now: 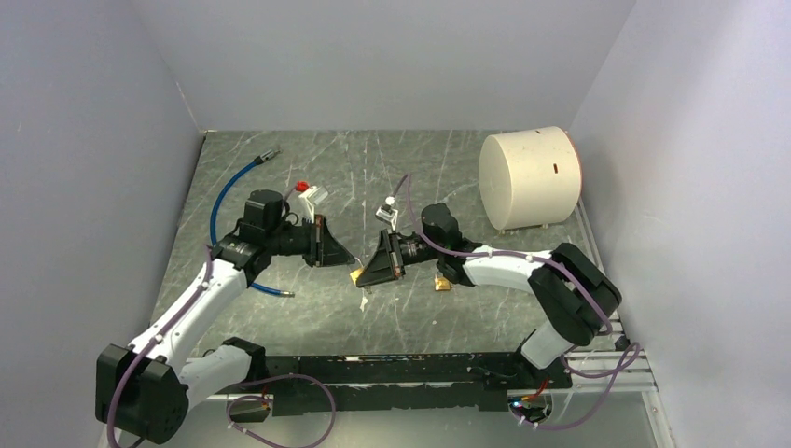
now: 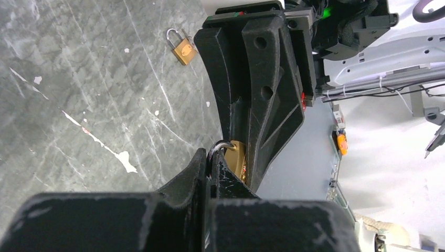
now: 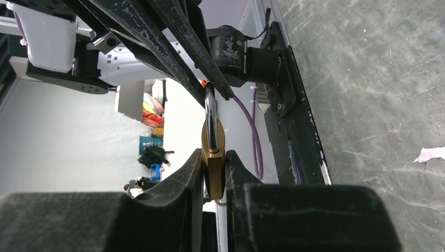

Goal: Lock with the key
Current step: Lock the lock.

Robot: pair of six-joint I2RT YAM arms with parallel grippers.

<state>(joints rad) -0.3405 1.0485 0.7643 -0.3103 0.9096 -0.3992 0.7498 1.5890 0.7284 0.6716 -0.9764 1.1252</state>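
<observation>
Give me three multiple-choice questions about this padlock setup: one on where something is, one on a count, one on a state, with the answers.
1. Where is the white cylinder?
A. at the far right of the table
B. at the near left corner
C. hanging from the back wall

2. How many brass padlocks are in view?
A. one
B. two
C. four

3. How is the right gripper?
A. wide open and empty
B. shut on the held padlock's body
C. shut on a red cup

Answers:
1 A, it sits by the right wall.
2 B, the held padlock is between the grippers and a spare padlock lies on the table.
3 B, its fingers clamp the brass body, while the left gripper appears to pinch the shackle.
</observation>
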